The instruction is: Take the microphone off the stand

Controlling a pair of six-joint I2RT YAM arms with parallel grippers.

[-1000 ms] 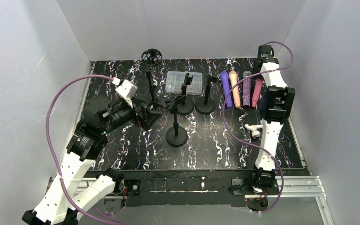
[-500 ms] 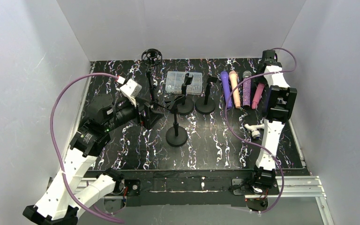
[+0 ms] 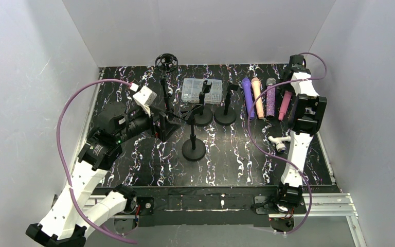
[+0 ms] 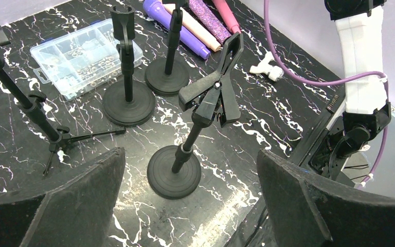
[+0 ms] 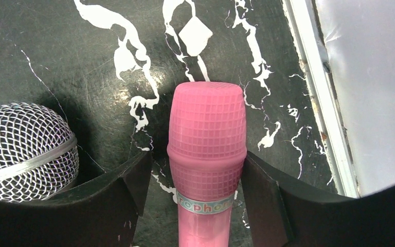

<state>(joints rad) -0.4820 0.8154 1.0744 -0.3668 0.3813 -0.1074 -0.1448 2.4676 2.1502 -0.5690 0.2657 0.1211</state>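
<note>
A pink microphone (image 5: pixel 207 154) lies on the black marbled table at the far right, its head between the jaws of my right gripper (image 5: pixel 195 164). The jaws stand apart, with a gap on the left side. In the top view the pink microphone (image 3: pixel 285 105) is the rightmost of a row, partly under the right arm. My left gripper (image 4: pixel 190 154) is wide open and empty, over the table near a black clip stand (image 4: pixel 205 110) that holds nothing. That stand also shows in the top view (image 3: pixel 194 140), as does the left gripper (image 3: pixel 160 125).
Purple (image 3: pixel 248 98), peach (image 3: pixel 258 98) and glittery purple (image 3: pixel 271 98) microphones lie beside the pink one. Two more bare stands (image 3: pixel 203 105) (image 3: pixel 226 105) and a tripod stand (image 3: pixel 165 82) stand mid-table. There is a clear parts box (image 3: pixel 201 90), a white plastic piece (image 3: pixel 277 141) and the table's right rail (image 5: pixel 313 92).
The left arm has barely moved. The right wrist has shifted slightly right and nearer, and the pink microphone has settled into the row.
</note>
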